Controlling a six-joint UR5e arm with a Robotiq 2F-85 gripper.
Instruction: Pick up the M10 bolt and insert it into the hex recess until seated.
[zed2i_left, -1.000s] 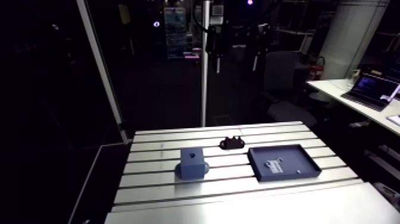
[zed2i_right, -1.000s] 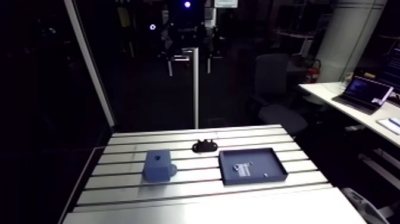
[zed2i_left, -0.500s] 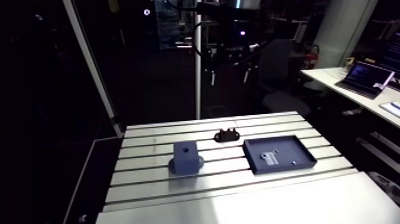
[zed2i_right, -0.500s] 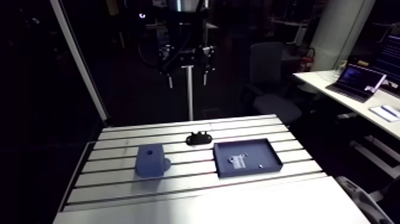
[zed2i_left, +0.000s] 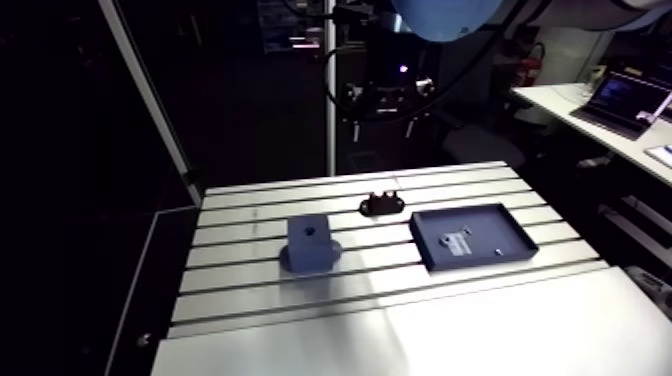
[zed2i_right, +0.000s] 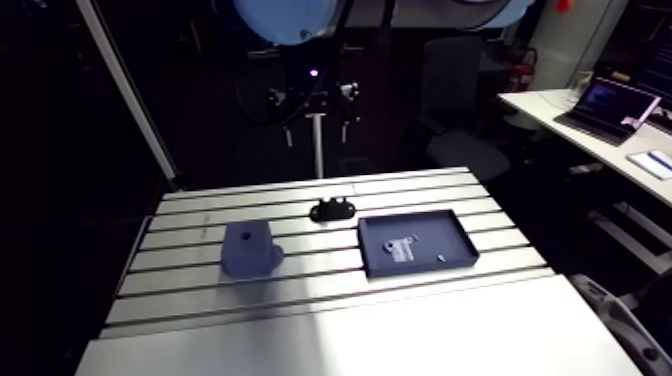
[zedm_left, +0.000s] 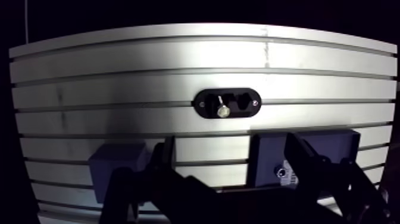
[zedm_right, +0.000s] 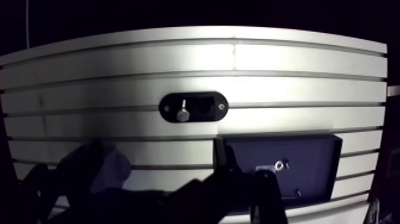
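Foremost, the two fingers (zedm_left: 166, 158) are spread wide and hold nothing; bare bench (zedm_left: 89, 83) shows between them. Directly ahead of the fingers, and clear of them, lies a black oval holder (zedm_left: 228, 103). The M10 bolt (zedm_left: 223, 110) rests in this holder, its bright head toward the fingers and its shank angled away.

Beside one finger stands the blue block (zed2i_left: 310, 243), with a dark round-looking recess (zed2i_left: 311, 229) in its top face; its hex form cannot be made out. Beside the other finger sits a shallow dark tray (zed2i_left: 520, 228) holding a few small pale pieces. Block and tray are well apart, with an open strip of slotted bench between them that leads to the holder.

In the arm view the wrist (zed2i_left: 385, 75) hangs from the upper edge below a light-blue joint cap (zed2i_left: 445, 15), high above the bench's far edge and pointing downward.

The holder sits toward the far side of the bench, with two slotted strips between it and the far edge. The tray lies nearer one side edge than the block does to the other. Toward the near edge the slots give way to a broad smooth plate.
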